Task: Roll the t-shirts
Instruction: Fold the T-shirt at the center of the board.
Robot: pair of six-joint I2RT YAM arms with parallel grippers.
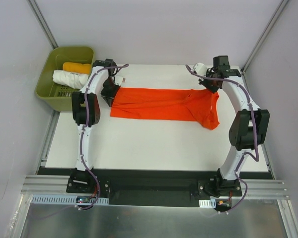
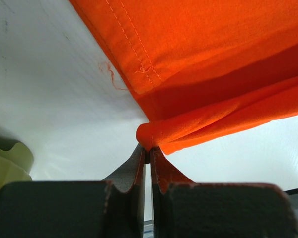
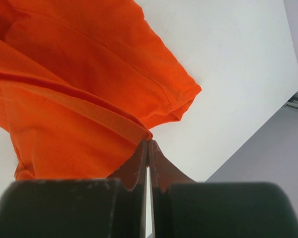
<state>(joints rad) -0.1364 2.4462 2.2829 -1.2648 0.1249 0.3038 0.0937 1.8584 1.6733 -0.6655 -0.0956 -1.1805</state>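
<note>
Left gripper (image 2: 147, 151) and right gripper (image 3: 148, 144) each pinched one end of a red-orange t-shirt (image 1: 159, 104) on a white table (image 1: 154, 144).

The left gripper's jaws were clamped tight on a bunched fold of cloth, which fanned out from the tips toward 1 o'clock in its wrist view. The right gripper's jaws were likewise closed on a folded edge, with cloth spreading toward 10 o'clock. From above, the t-shirt lay as a band from 9 to 3 o'clock across the table's far half, its right end gathered into folds. At 10 o'clock, beside the table, a green basket (image 1: 44, 87) held a white roll (image 1: 69, 78) and a yellow roll (image 1: 77, 68).
</note>
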